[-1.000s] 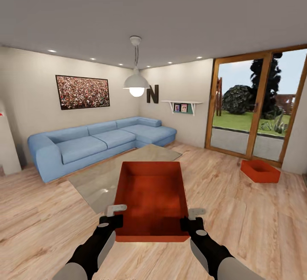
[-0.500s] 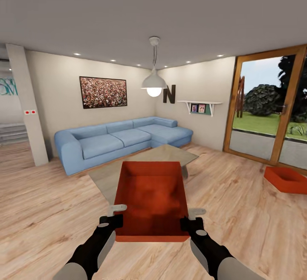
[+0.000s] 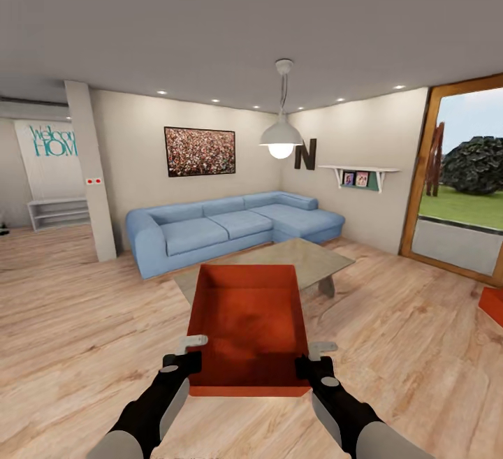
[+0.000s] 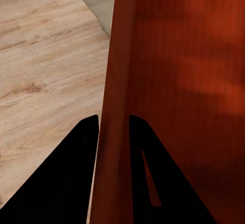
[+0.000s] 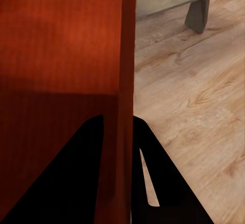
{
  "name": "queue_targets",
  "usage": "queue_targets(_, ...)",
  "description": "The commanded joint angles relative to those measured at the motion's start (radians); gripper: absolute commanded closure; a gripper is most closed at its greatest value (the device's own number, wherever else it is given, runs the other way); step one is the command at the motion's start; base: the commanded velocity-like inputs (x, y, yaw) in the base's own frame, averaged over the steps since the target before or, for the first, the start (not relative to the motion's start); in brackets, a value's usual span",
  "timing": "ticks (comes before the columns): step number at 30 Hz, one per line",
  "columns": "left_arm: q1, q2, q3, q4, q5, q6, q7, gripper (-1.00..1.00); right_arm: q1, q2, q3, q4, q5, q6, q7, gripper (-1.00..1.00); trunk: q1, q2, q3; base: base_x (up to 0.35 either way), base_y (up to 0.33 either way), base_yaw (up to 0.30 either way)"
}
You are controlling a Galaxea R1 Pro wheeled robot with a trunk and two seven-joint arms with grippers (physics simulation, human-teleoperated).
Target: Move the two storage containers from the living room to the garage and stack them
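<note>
You've got one storage container [image 3: 249, 330] held out in front of you, between both arms, above the light wood-plank floor [image 3: 84, 333] of the living room. Your left end effector [image 3: 183, 353] is clamped on the near left wall of the bin: in the left wrist view, its dark fingers [image 4: 76, 173] sit one on each side of the red-orange wall [image 4: 115, 132], pinching it. Your right end effector [image 3: 314, 358] does the same on the near right wall; in the right wrist view its fingers [image 5: 81, 178] straddle the rim [image 5: 122, 106] and grip it tight. The bin sits level, open top up, its inside bare.

The second storage container [image 3: 493, 304] lies on the floor at the far right edge of the head view, cut off by the frame, well apart from the one you carry and near the glass patio door [image 3: 457, 193].

Ahead of you, just past the held bin, stands a low tabletop [image 3: 307, 256] on a dark leg. Behind it runs a blue corner sofa [image 3: 223, 225]. A speckled picture [image 3: 200, 151] hangs on the wall above it, and a white pendant lamp [image 3: 281, 141] glows near a dark letter N [image 3: 305, 154]. A pale pillar [image 3: 91, 172] stands at left.
</note>
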Motion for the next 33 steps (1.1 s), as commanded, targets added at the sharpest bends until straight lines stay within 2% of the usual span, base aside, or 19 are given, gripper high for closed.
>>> queue_targets(1, -0.001, 0.003, -0.001, -0.005, -0.021, 0.008, 0.037, 1.0, -0.001, -0.001, 0.01, 0.002, -0.02, -0.003, -0.004, 1.0, 0.0, -0.001, -0.002, 0.0, 0.0, 0.27)
queue_targets(33, -0.001, 0.003, 0.0, -0.006, -0.021, 0.008, 0.038, 1.0, -0.001, -0.002, 0.011, 0.002, -0.017, -0.004, 0.001, 1.0, 0.0, -0.001, -0.002, 0.0, 0.0, 0.27)
